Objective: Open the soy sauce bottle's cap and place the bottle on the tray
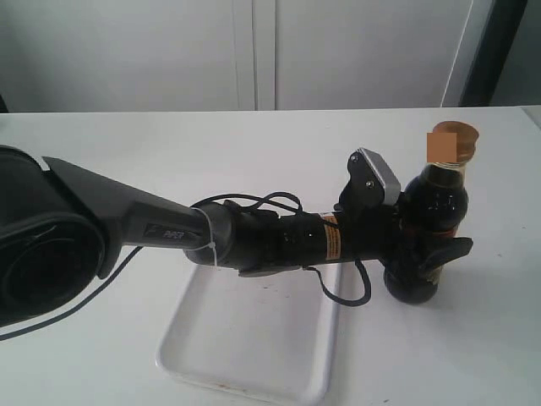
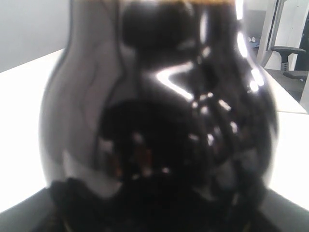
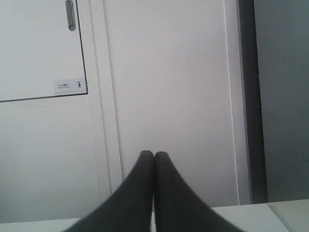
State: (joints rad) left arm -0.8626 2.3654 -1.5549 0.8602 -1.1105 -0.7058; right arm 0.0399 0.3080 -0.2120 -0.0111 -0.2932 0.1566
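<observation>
Beside the one flat white rectangular plastic tray (image 1: 254, 338), just off its far corner, one small clear bottle of dark soy sauce (image 1: 431, 228) stands upright on the white table (image 1: 127, 144), one orange-brown cap (image 1: 452, 142) on its neck. The black left gripper (image 1: 427, 254) clamps its belly. The right gripper (image 3: 154, 157), pressed closed on nothing, faces white cabinet doors (image 3: 169, 72).

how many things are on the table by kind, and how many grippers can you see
bottles: 1, the soy sauce bottle with its cap on
trays: 1, the white tray
grippers: 2, the left gripper around the bottle, the right gripper closed and empty
total: 4
</observation>
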